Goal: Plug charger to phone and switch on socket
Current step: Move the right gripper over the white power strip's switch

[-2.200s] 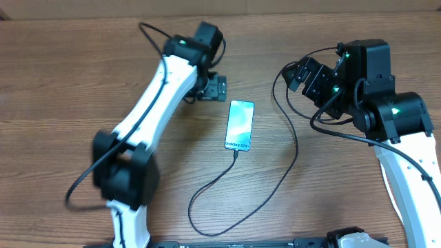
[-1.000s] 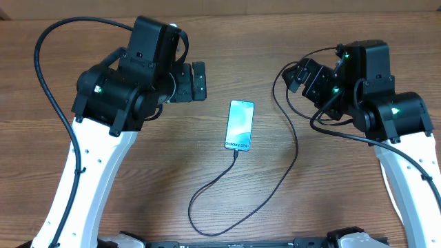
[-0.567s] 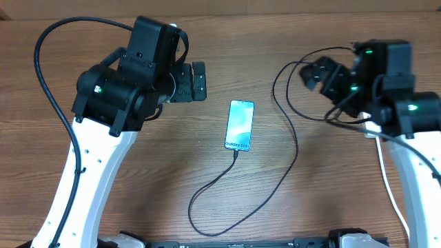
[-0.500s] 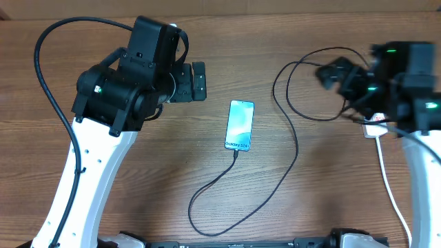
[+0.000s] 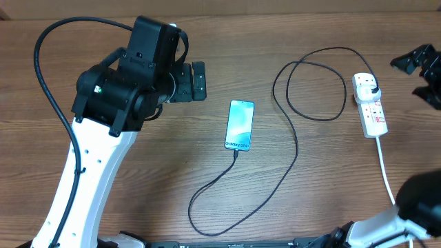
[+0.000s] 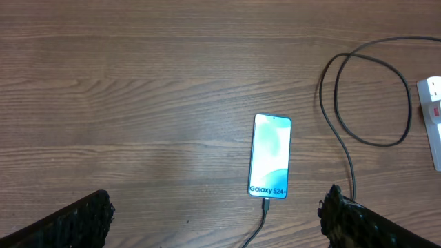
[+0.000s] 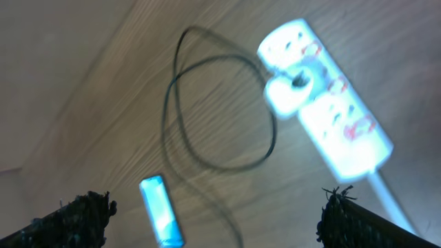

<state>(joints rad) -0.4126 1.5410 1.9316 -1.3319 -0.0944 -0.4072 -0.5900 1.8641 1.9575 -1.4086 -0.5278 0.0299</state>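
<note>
The phone (image 5: pixel 240 125) lies flat mid-table with its teal screen up and the "Galaxy" end nearest me. The charger (image 5: pixel 295 148), a thin black cable, has its tip in that end of the phone; it loops across the wood to a plug in the socket (image 5: pixel 372 112), a white strip at the right. My left gripper (image 5: pixel 196 81) hovers open and empty up-left of the phone, which shows between its fingers in the left wrist view (image 6: pixel 270 156). My right gripper (image 7: pixel 217 213) is open and empty, high above the blurred socket (image 7: pixel 324 96) and phone (image 7: pixel 161 210).
The socket's white cord (image 5: pixel 384 165) runs toward the front right edge. My right arm (image 5: pixel 422 62) sits at the far right edge of the overhead view. The charger cable makes a wide loop (image 5: pixel 313 83) between the phone and the socket.
My right arm has swung away to the right edge and uncovered the socket. My left arm drew back from beside the phone earlier and has held still for the last second.
</note>
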